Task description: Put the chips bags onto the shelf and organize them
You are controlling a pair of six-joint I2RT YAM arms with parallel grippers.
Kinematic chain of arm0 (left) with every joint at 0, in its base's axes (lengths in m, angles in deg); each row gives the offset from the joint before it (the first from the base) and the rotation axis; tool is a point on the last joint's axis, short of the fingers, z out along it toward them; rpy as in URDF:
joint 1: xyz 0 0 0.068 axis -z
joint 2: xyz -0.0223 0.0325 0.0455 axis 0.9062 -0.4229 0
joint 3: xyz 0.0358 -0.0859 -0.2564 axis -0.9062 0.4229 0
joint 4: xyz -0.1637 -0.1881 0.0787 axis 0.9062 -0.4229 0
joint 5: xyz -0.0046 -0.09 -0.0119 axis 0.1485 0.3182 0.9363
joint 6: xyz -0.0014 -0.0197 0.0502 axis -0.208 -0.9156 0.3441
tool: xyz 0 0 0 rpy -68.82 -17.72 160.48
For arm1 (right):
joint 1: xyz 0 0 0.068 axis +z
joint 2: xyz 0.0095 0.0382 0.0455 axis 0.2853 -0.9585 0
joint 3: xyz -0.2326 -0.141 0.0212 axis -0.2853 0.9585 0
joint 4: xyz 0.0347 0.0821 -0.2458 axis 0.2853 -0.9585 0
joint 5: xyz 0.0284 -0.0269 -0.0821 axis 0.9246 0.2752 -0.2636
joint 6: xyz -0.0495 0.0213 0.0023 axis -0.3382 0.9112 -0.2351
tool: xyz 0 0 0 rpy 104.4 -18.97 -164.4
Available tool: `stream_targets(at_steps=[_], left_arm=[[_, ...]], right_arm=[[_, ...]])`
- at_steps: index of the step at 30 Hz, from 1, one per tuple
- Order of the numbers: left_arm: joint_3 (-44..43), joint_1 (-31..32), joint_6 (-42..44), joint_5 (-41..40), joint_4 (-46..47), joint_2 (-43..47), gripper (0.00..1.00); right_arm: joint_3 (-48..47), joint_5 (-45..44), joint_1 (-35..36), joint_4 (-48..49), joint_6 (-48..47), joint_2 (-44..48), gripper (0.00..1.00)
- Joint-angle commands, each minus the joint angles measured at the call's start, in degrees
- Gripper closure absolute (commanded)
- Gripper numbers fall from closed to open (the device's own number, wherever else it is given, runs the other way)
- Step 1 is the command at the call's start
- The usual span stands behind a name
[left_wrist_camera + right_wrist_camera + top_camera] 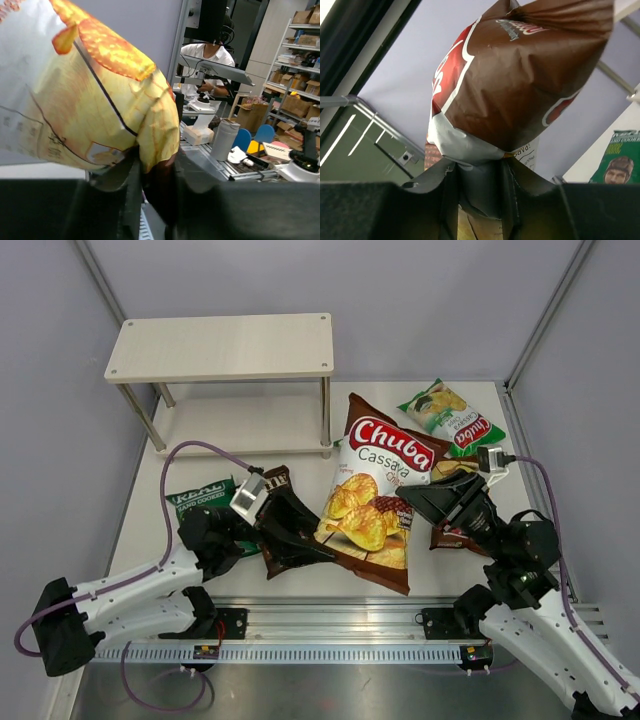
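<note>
Fingers of the left gripper (155,172) pinch the lower edge of the big brown bag (375,490); the left wrist view shows the printed yellow chips bulging just above the pinch, and behind them a person (205,65) at a bench, seen in no other view; fingers of the right gripper (480,175) press from both sides on a silver-lined corner of the same bag, whose brown and red side rises above them in the right wrist view; only the top view shows the two grips together, one on the bag's left edge and one on its right, with the bag held between them on the near side of the shelf (220,345), off the shelf's right end; a green bag (452,415) lies on the table (230,430) to the right of the shelf; a dark green bag (200,498) lies in front of the shelf's left end, and its printed face shows only in the right wrist view; a dark brown bag (285,550) lies under the left gripper, in front of the shelf's middle; another brown bag (455,538) shows partly under the right gripper, farther to the shelf's right.
</note>
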Motion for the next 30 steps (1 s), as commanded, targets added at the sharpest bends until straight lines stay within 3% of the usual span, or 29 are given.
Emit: stream_targets(at_steps=[1,4,8,12,18,20,24,30], left_arm=[[-2.83,-0.01,5.60,-4.04,-4.95,1.63,0.53],[-2.92,-0.01,7.19,-10.02,-10.23,2.96,0.21],[-2.83,0.08,3.69,-16.25,-9.54,2.61,0.01],[-2.83,0.08,-2.81,-23.63,-9.37,0.85,0.01],[1.65,1.84,-12.22,-34.97,3.03,-2.58,0.01],[2.27,1.92,-14.68,-40.06,1.98,-3.19,0.01],[1.66,2.10,-15.48,-42.90,1.80,-3.46,0.01],[-1.15,3.07,-17.50,-49.75,-7.33,-2.67,0.01]], right_arm=[[-1.74,-1.25,0.46,1.97,-1.36,1.86,0.70],[-0.95,-5.91,0.46,1.35,-4.08,4.41,0.79],[-0.51,-9.43,0.46,3.97,-8.12,5.38,0.86],[-0.07,-11.36,0.46,7.58,-11.80,3.28,0.88],[3.44,-16.90,0.46,15.93,-15.60,0.46,0.92],[4.93,-17.69,0.55,19.87,-16.47,-0.33,0.91],[6.00,-19.10,0.55,22.97,-20.51,-1.56,0.91],[8.19,-20.68,0.55,27.45,-27.64,-2.70,0.93]])
